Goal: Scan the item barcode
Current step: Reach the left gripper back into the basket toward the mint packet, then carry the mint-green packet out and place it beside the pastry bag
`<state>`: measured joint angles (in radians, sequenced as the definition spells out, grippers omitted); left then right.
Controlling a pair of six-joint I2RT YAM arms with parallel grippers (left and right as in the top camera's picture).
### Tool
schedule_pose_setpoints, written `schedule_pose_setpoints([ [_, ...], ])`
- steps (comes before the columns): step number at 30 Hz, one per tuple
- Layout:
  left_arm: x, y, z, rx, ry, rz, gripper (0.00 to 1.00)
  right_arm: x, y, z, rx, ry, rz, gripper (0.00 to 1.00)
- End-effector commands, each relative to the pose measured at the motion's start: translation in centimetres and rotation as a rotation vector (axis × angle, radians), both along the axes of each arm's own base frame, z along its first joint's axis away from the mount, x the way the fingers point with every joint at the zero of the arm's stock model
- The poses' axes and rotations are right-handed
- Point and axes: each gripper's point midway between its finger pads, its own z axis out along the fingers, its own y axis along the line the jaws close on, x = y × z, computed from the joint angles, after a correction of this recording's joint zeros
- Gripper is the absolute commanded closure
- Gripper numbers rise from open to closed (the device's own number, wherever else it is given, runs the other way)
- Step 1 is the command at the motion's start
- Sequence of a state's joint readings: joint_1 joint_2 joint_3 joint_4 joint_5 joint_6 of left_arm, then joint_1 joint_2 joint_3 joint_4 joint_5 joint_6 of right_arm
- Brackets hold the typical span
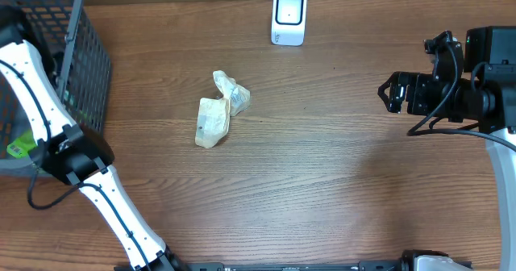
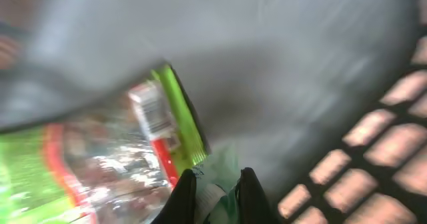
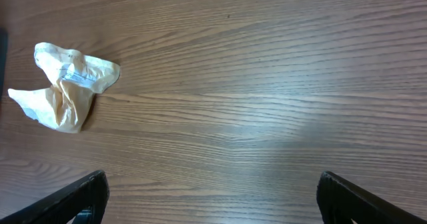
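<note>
Overhead, the left arm (image 1: pixel 40 93) is reaching into the grey basket (image 1: pixel 93 57) at the edge of the worktop (image 1: pixel 339 190). A crumpled beige wrapper (image 1: pixel 219 110) is lying mid-worktop, near the white scanner (image 1: pixel 289 17). Left wrist, blurred: the left jaws are clenching a pale teal-green item (image 2: pixel 100 157) inside the basket. Right wrist: the right jaws are hanging released, wide apart, above the worktop.

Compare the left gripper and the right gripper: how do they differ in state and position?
The left gripper is shut, pinching a pale teal-green item; the right gripper is wide open and empty. The left gripper is inside the basket; the right gripper hangs over bare table. Both have dark fingers.
</note>
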<state>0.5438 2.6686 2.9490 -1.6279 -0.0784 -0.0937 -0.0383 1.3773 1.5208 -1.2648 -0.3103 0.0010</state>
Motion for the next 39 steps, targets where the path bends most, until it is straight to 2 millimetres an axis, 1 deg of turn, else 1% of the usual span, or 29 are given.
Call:
schedule_pose_setpoints([
  [1,0.8,0.4,8.1,0.099,-0.217,0.061,0.96,0.1,0.3,1.2,0.006,-0.040,0.007,0.00],
  [3,0.4,0.1,11.8,0.129,-0.294,0.087,0.96,0.1,0.3,1.2,0.006,-0.040,0.007,0.00],
  [4,0.1,-0.2,14.0,0.143,-0.342,0.096,0.96,0.1,0.3,1.2,0.006,-0.040,0.007,0.00],
  [5,-0.1,-0.7,15.6,0.147,-0.379,0.092,0.96,0.1,0.3,1.2,0.006,-0.040,0.007,0.00],
  [8,-1.0,-3.1,21.2,0.128,-0.520,0.045,0.96,0.2,0.3,1.3,0.005,-0.040,0.007,0.00],
  [9,-1.4,-3.9,22.7,0.119,-0.556,0.028,0.96,0.2,0.3,1.2,0.006,-0.040,0.007,0.00],
  [11,-2.8,-6.5,26.1,0.092,-0.635,-0.017,0.96,0.2,0.3,1.3,0.005,-0.041,0.007,0.00],
  [14,-4.8,-9.5,28.9,0.084,-0.675,-0.061,0.96,0.2,0.3,1.3,0.006,-0.041,0.007,0.00],
  [17,-4.7,-13.6,30.9,0.049,-0.731,-0.177,0.96,0.2,0.3,1.3,0.005,-0.043,0.007,0.00],
  [19,-4.2,-16.1,31.3,0.029,-0.742,-0.237,0.96,0.3,0.3,1.3,0.005,-0.045,0.007,0.00],
  [21,-3.3,-18.8,31.0,0.000,-0.734,-0.303,0.96,0.3,0.3,1.3,0.005,-0.046,0.007,0.00],
  [23,-2.3,-22.0,29.9,-0.038,-0.693,-0.369,0.96,0.3,0.3,1.3,0.005,-0.048,0.007,0.00],
  [24,-1.9,-23.4,29.1,-0.052,-0.665,-0.395,0.96,0.3,0.3,1.3,0.005,-0.048,0.007,0.00],
  [27,-0.9,-27.1,25.8,-0.082,-0.545,-0.455,0.96,0.3,0.3,1.3,0.005,-0.048,0.007,0.00],
  [28,-0.4,-29.2,23.4,-0.085,-0.458,-0.489,0.96,0.3,0.3,1.3,0.005,-0.048,0.007,0.00],
  [29,-0.1,-30.5,21.6,-0.086,-0.402,-0.516,0.96,0.3,0.3,1.3,0.005,-0.048,0.007,0.00],
  [30,0.1,-31.5,20.4,-0.089,-0.365,-0.535,0.96,0.3,0.3,1.3,0.005,-0.049,0.007,0.00],
  [34,0.6,-37.2,14.1,-0.145,-0.209,-0.648,0.96,0.4,0.3,1.4,0.005,-0.052,0.007,0.00],
  [38,0.3,-41.5,8.7,-0.178,-0.101,-0.733,0.96,0.5,0.3,1.4,0.005,-0.055,0.007,0.00],
  [39,0.2,-42.4,7.6,-0.182,-0.083,-0.750,0.96,0.5,0.3,1.4,0.005,-0.055,0.007,0.00],
])
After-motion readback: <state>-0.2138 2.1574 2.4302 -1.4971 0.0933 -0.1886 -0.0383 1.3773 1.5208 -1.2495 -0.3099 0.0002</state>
